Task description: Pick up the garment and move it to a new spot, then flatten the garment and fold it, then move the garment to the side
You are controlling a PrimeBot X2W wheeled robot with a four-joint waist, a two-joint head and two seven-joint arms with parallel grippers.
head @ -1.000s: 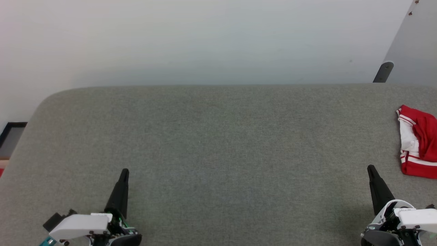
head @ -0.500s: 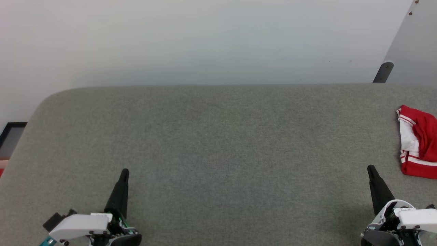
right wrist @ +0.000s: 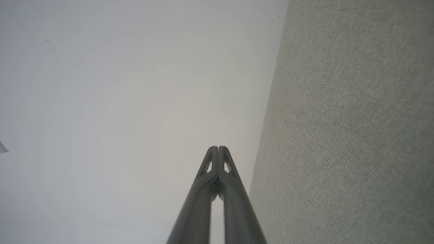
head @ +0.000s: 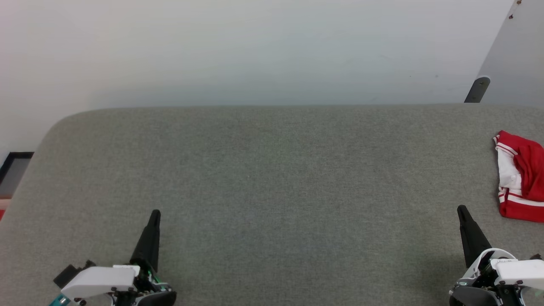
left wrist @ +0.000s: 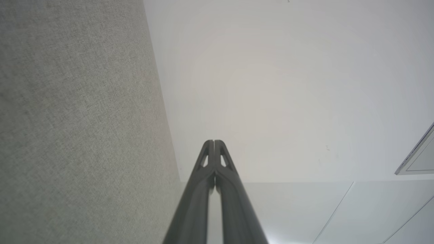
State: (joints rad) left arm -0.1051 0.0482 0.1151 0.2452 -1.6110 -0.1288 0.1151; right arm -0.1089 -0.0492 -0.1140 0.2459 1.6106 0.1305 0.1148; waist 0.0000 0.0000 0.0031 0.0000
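Note:
The garment (head: 519, 177), red with white panels and striped trim, lies bunched at the right edge of the grey fabric table (head: 272, 178), partly cut off by the head view's border. My right gripper (head: 462, 211) is shut and empty at the lower right, a short way left of and nearer than the garment. At the lower left my left gripper (head: 155, 214) is shut and empty, far from the garment. Each wrist view shows its fingertips pressed together: left gripper (left wrist: 214, 142), right gripper (right wrist: 218, 148), with grey fabric alongside and the pale wall ahead.
A white wall (head: 255, 51) rises behind the table's far edge. A dark bracket (head: 477, 89) and a pale slanted panel (head: 514, 55) stand at the upper right. A dark-framed patch of floor (head: 12, 170) shows past the table's rounded left corner.

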